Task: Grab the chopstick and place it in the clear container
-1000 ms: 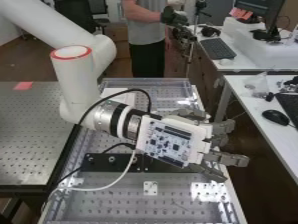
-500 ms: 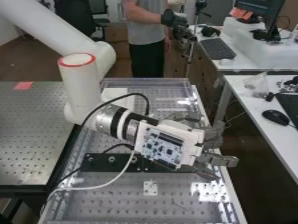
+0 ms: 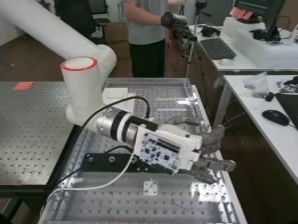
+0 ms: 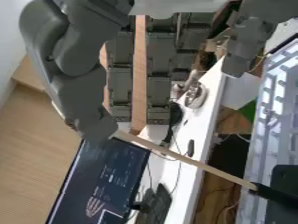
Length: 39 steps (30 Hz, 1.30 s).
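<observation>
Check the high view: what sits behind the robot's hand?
Part of a black plate and the perforated bench top run in behind the hand. The stretches it covers cannot be seen.

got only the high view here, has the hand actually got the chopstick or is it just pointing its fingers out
Observer: It looks held. In the wrist view the pale chopstick runs out slantwise from a bent digit's tip on the hand.
Operator: ok and the straight fingers next to that one, are they across it too
Observer: No. In the wrist view the tips of those fingers end short of the chopstick, with a gap between.
Operator: same colour all the way along?
Observer: No, the pale length turns dark toward the end away from the hand.
</observation>
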Each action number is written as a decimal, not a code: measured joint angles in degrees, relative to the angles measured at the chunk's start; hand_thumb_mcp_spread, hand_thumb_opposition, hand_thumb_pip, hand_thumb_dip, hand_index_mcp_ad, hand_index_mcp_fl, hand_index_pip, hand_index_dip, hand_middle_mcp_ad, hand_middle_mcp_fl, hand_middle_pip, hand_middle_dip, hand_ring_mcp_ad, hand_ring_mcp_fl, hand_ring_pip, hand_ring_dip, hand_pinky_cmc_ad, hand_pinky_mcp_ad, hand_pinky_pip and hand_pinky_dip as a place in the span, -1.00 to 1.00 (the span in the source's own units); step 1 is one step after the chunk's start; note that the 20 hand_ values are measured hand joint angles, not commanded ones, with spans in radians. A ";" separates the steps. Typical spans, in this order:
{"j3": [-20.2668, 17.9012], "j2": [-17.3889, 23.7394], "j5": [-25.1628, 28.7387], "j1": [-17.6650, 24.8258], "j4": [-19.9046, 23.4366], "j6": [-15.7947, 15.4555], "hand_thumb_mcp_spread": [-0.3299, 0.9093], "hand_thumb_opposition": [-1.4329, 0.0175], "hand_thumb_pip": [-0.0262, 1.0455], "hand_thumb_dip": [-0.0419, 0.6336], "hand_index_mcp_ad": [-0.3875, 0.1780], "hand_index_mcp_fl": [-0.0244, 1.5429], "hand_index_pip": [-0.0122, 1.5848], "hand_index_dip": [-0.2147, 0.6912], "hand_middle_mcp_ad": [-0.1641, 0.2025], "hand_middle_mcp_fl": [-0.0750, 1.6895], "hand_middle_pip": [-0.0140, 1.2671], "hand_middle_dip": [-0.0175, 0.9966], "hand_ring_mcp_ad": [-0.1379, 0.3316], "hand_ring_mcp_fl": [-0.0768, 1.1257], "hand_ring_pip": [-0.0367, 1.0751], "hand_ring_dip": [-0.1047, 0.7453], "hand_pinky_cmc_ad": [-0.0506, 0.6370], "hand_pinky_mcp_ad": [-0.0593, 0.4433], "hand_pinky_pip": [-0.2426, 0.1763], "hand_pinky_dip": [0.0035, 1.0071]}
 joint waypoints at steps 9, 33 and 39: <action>-0.04 -1.14 2.36 1.03 1.00 3.08 0.30 -0.16 0.22 0.17 -0.20 -0.13 -0.28 0.17 0.09 0.02 -0.76 0.45 -0.41 -0.52 -0.77 -0.05 0.35 0.48 -0.07 -0.65; -0.57 -1.64 4.36 1.99 1.46 4.12 0.34 -0.16 0.15 0.13 -0.25 0.00 -0.22 0.08 0.08 0.12 -0.76 0.46 -0.42 -0.46 -0.78 0.02 0.28 0.48 -0.08 -0.65; -0.14 -1.98 4.39 2.08 0.91 4.09 0.35 -0.16 0.15 0.13 -0.31 0.00 -0.21 0.08 0.09 0.13 -0.75 0.46 -0.44 -0.47 -0.76 0.02 0.27 0.48 -0.07 -0.65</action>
